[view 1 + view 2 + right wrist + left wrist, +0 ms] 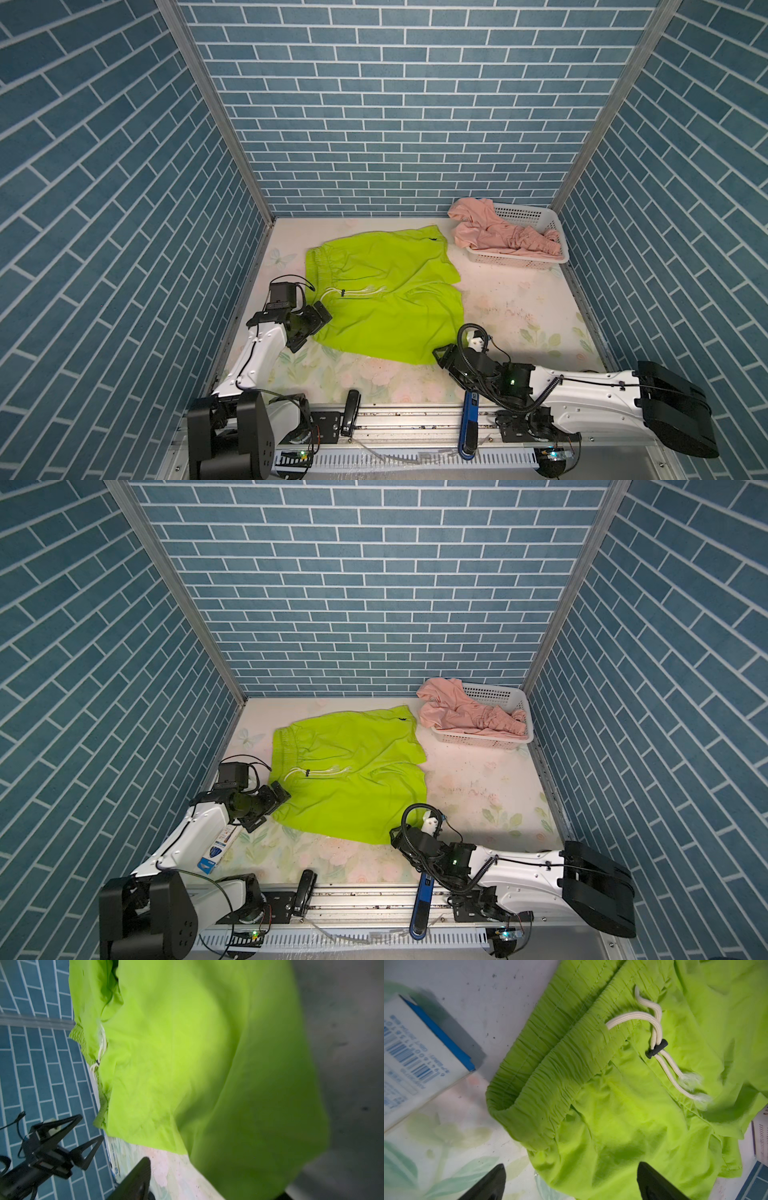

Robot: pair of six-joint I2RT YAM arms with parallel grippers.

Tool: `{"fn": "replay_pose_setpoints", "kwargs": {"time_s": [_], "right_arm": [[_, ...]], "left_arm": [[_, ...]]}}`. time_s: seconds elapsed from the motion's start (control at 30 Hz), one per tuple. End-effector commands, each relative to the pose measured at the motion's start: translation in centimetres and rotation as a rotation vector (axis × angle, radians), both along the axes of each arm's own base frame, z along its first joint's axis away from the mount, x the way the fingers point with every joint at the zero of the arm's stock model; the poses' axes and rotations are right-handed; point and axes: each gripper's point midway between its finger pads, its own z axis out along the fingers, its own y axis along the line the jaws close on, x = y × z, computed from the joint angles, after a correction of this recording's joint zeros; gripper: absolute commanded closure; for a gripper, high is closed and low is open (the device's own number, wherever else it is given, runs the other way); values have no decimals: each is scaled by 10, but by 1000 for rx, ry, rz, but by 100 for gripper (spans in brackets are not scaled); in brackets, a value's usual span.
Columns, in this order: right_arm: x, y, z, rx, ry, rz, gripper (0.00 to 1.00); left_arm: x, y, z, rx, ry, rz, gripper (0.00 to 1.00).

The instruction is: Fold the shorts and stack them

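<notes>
Lime shorts flat mid-surface; left gripper jaws apart at its 8 o'clock edge, right gripper jaws apart at 5 o'clock hem.

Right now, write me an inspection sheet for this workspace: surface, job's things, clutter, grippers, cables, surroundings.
Surface: floral-print table, speckled with dark marks.
Job's things: green shorts spread flat mid-table, white drawstring on top; pink shorts crumpled, draped over the rim of the white basket in the far right corner.
Clutter: white-and-blue box at the left edge, by the left arm.
Grippers: left gripper open over the waistband end; right gripper open at the near hem corner; contact cannot be told.
Cables: black cable loops at both wrists; none seen on the fabric.
Surroundings: blue brick-pattern walls on three sides; metal rail in front.
</notes>
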Motion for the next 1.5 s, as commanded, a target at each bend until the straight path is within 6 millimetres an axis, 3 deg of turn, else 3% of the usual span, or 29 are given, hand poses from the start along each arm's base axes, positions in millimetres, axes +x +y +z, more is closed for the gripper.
{"fn": "replay_pose_setpoints", "kwargs": {"time_s": [0.0,0.2,0.47,0.63,0.8,0.9,1.03,1.3,1.47], "right_arm": [[9,-27,1,-94,-35,-107,29],[24,-54,5,-106,-152,-196,33],[33,-52,14,-129,-234,-184,35],[13,-44,16,-101,-110,-113,34],[-12,-62,30,-177,1,-30,30],[-21,-63,23,-133,65,-44,30],[-24,-51,15,-41,118,-72,30],[-11,-39,-10,-3,98,-138,29],[4,-43,-22,-42,39,-189,31]], "left_arm": [[-1,3,2,3,-15,3,0],[-3,2,-8,-11,-24,20,0],[0,0,-13,-22,-80,20,0],[-7,8,-11,18,-47,33,0],[-9,16,-5,70,-38,26,0],[-12,19,-6,84,-30,27,0],[-15,19,-6,75,-29,33,0],[-4,20,-3,19,-79,54,0],[4,15,-9,-28,-102,58,0]]}}
